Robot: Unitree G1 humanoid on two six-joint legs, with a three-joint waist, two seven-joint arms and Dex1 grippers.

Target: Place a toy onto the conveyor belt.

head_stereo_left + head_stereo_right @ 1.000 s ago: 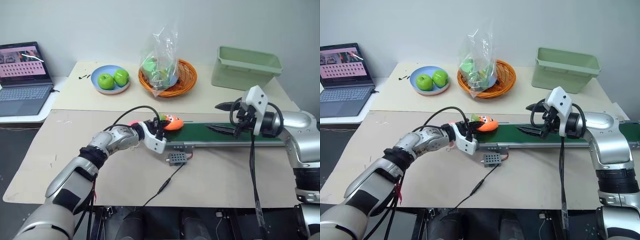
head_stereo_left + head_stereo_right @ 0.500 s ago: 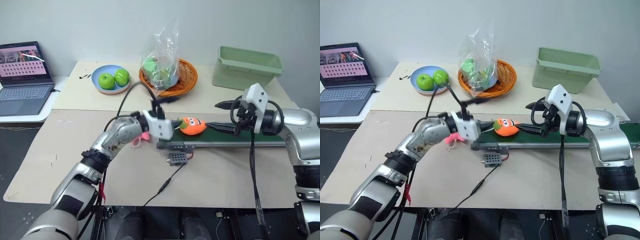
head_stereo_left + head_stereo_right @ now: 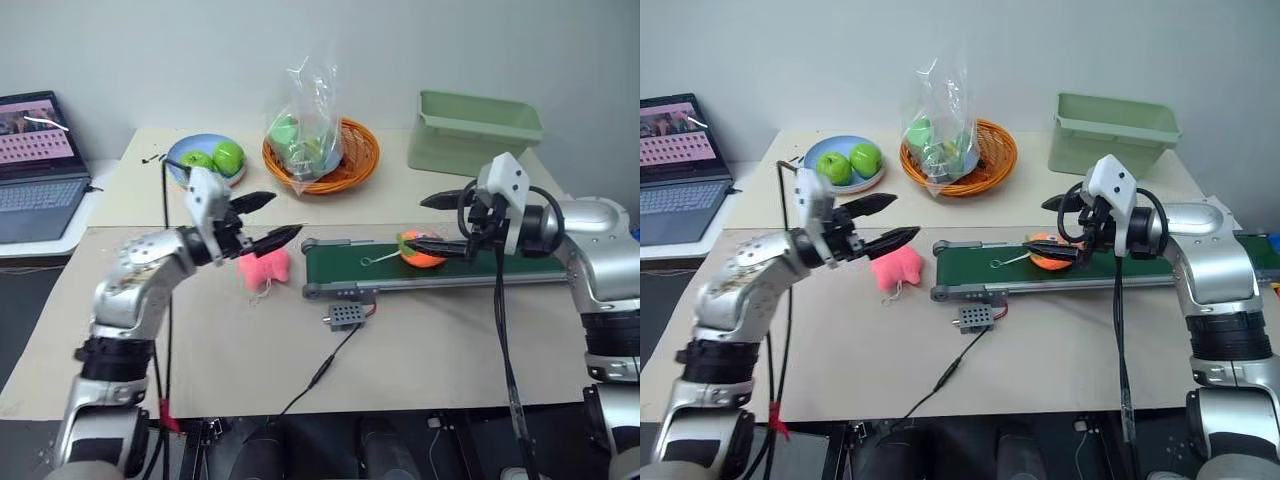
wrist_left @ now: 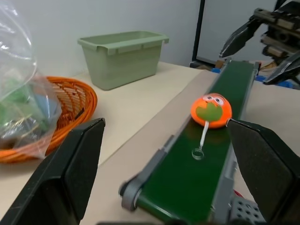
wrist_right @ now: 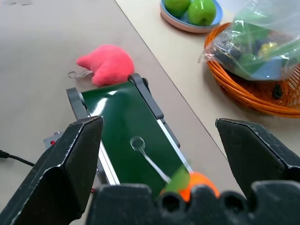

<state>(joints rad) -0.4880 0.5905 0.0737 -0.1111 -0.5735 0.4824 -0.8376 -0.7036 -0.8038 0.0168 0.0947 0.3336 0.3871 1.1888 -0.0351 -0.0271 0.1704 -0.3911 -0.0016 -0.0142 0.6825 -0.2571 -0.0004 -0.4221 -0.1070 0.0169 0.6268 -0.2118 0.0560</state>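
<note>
Orange toy (image 3: 422, 248) with green patch and white loop lying on my green conveyor belt (image 3: 350, 270), left tool (image 3: 268, 219) spread apart at nine o'clock, right tool (image 3: 440, 222) spread over it

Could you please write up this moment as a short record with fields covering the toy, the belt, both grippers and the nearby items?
toy: orange toy lying on the conveyor belt, loop string trailing toward the belt's near-end roller
left gripper: open, empty, raised above the pink plush toy
right gripper: open, fingers well above the orange toy, not closed on it
pink plush toy: on the table beside the belt's end
background: orange basket with plastic bag, plate of green apples, pale green bin, laptop
</note>
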